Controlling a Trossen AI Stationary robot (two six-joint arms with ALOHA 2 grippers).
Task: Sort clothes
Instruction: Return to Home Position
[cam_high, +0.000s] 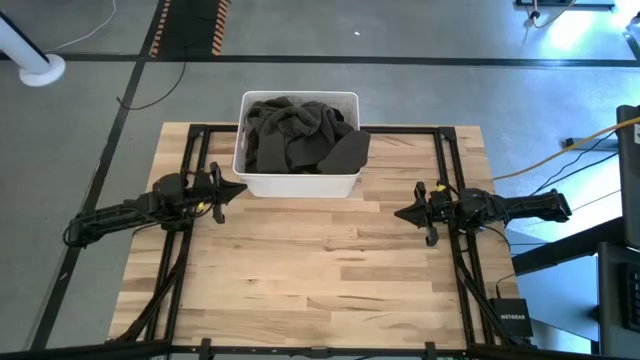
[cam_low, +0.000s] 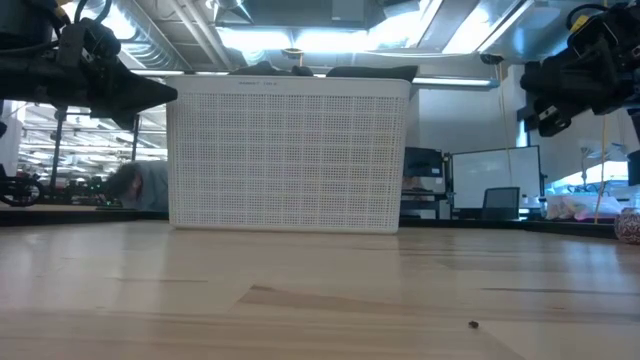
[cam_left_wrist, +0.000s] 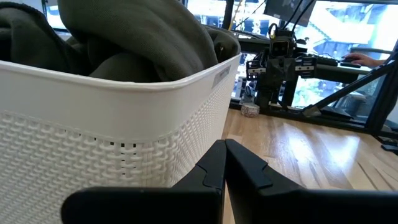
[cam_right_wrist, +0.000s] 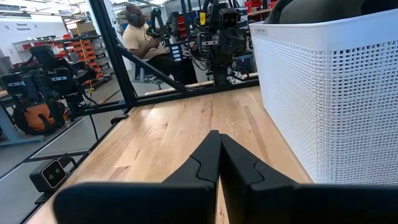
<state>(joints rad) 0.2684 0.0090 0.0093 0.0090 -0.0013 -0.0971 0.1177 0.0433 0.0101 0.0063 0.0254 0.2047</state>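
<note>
A heap of dark olive-grey clothes (cam_high: 298, 133) fills the white plastic bin (cam_high: 297, 184) at the table's far middle. The heap also shows over the bin's rim in the left wrist view (cam_left_wrist: 130, 43). One dark piece (cam_high: 345, 153) hangs over the bin's right rim. Other colours do not show. My left gripper (cam_high: 240, 189) is shut and empty, above the table at the bin's near left corner. My right gripper (cam_high: 400, 213) is shut and empty, above the table to the right of the bin's near right corner.
The bin's perforated wall (cam_low: 290, 155) stands across the middle of the low view. Bare wooden tabletop (cam_high: 320, 280) lies between the arms and toward the near edge. A person (cam_right_wrist: 146, 40) sits in the room beyond the table.
</note>
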